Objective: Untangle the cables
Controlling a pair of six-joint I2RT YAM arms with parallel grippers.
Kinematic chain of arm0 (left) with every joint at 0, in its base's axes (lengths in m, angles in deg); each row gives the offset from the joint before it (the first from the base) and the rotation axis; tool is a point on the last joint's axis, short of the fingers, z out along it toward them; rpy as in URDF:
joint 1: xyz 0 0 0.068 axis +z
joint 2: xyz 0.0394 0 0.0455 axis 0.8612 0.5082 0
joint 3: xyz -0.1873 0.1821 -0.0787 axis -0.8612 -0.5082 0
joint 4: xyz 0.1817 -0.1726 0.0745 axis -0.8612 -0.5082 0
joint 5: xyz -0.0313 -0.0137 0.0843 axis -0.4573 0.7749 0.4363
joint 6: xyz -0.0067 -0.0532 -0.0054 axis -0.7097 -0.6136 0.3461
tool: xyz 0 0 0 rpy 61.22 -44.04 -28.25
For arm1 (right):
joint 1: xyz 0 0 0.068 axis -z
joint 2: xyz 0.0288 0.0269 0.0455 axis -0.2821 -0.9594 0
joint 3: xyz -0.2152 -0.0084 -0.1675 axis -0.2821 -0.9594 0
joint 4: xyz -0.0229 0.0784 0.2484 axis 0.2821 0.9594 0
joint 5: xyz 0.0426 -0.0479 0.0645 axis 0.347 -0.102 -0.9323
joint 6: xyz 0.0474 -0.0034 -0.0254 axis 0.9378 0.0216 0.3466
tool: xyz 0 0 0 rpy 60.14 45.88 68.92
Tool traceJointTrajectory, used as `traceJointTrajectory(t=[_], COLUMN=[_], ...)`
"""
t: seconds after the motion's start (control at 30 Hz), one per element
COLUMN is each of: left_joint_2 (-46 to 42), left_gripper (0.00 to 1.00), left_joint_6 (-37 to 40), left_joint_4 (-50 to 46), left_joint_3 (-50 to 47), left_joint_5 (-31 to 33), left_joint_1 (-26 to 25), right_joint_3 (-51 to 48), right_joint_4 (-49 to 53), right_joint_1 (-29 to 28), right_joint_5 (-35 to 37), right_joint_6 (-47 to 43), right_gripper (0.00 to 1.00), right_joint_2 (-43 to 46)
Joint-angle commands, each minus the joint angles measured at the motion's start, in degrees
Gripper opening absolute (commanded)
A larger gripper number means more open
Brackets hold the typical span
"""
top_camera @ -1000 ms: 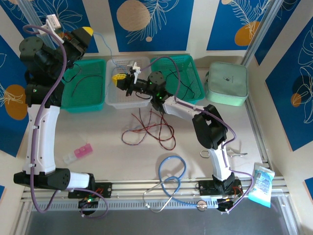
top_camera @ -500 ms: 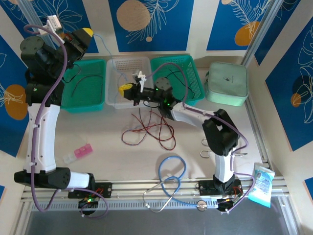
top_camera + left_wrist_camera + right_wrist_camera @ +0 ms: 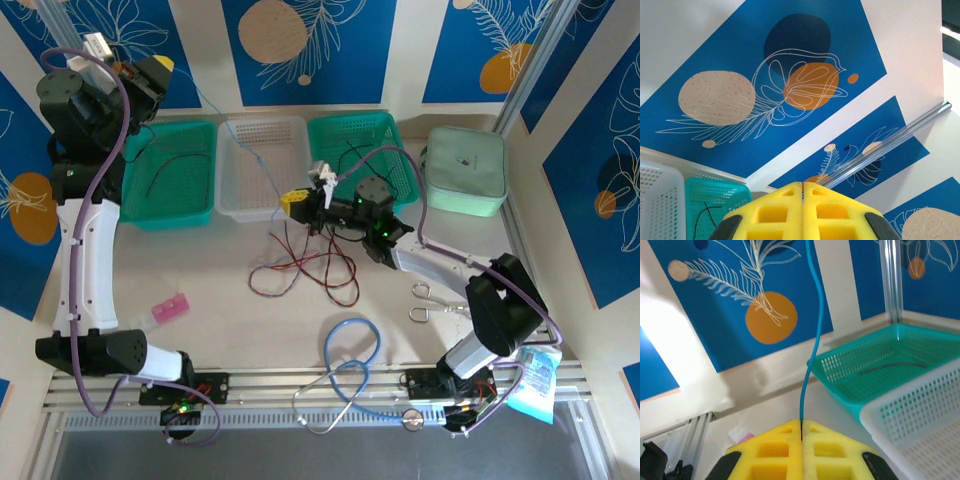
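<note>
right end effector (image 3: 801, 426) clamped on thin blue cable (image 3: 812, 357), strung toward closed left end effector (image 3: 158, 68); hold there unclear. red-black cables (image 3: 305, 265) at tabletop centre: light, limp, snag-prone; pinch free ends.

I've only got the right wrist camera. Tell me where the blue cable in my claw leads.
Observer: The thin blue cable runs from the right claw up over the white basket to the left claw, which holds it high at the far left corner.
Operator: Check that claw's grip.
Observer: Its yellow fingers are pressed together, shut, in the left wrist view.
Operator: Report what's left to untangle.
Observer: A tangle of red and black cables lies on the table, just nearer than the white basket.
</note>
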State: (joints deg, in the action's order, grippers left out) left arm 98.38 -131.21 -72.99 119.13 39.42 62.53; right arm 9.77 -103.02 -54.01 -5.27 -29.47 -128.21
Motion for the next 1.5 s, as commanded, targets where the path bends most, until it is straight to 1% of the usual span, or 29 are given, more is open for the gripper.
traceJointTrajectory(t=[0.0, 0.27, 0.33, 0.43, 0.53, 0.6, 0.7, 0.8, 0.97, 1.03, 1.13, 1.23, 1.3, 1.4, 1.47], left_joint_2=[-0.4, 0.3, 0.5, 0.5, -0.5, -1.8, -3.3, -3.2, -0.4, 1.4, 5.0, 9.0, 11.6, 14.8, 15.7], left_gripper=[0.00, 0.00, 0.00, 0.00, 0.00, 0.00, 0.00, 0.00, 0.00, 0.00, 0.00, 0.00, 0.00, 0.00, 0.00], left_joint_6=[-1.2, -1.6, -2.2, -3.7, -2.2, 0.0, 0.5, -0.9, -2.8, -5.2, -7.8, -10.8, -14.7, -20.0, -22.2], left_joint_4=[3.2, 3.7, 5.0, 7.8, 8.5, 9.0, 10.7, 13.7, 18.1, 21.5, 25.6, 30.1, 34.2, 39.1, 41.1], left_joint_3=[0.3, 1.6, 0.9, -1.9, -6.7, -10.8, -16.2, -19.9, -21.1, -20.6, -17.2, -11.9, -7.7, -2.1, -0.2], left_joint_5=[-1.1, -1.6, -2.8, -6.8, -9.7, -10.0, -9.3, -9.2, -9.0, -8.8, -8.9, -9.5, -10.0, -10.6, -10.9], left_joint_1=[1.0, 2.2, 2.2, 1.7, -1.8, -4.8, -7.8, -9.6, -11.0, -11.5, -12.8, -13.6, -13.6, -13.8, -14.4], right_joint_3=[-2.0, -7.3, -7.8, -7.1, -4.1, -0.5, 4.6, 9.2, 12.2, 12.2, 13.3, 14.7, 16.0, 16.2, 16.0], right_joint_4=[1.9, 4.3, 5.3, 5.9, 5.9, 6.0, 7.1, 11.3, 18.4, 20.6, 25.4, 31.5, 36.1, 38.2, 38.4], right_joint_1=[0.9, 2.6, 2.6, 2.5, 1.7, 1.2, 0.2, -0.9, -3.2, -4.1, -5.6, -6.2, -6.3, -6.2, -5.7], right_joint_5=[0.7, 0.9, 1.0, 0.1, -1.1, -2.4, -4.2, -6.3, -8.9, -9.5, -10.0, -9.5, -8.9, -7.1, -5.2], right_joint_6=[-1.4, -1.9, -2.4, -2.4, -1.9, -1.5, -1.9, -4.2, -8.2, -9.4, -11.7, -14.6, -16.6, -18.5, -19.2], right_gripper=[0.00, 0.00, 0.00, 0.00, 0.00, 0.00, 0.00, 0.00, 0.00, 0.00, 0.00, 0.00, 0.00, 0.00, 0.00], right_joint_2=[3.7, 9.7, 10.8, 12.2, 12.1, 10.7, 8.7, 7.5, 7.0, 6.8, 5.8, 4.4, 3.6, 3.1, 2.8])
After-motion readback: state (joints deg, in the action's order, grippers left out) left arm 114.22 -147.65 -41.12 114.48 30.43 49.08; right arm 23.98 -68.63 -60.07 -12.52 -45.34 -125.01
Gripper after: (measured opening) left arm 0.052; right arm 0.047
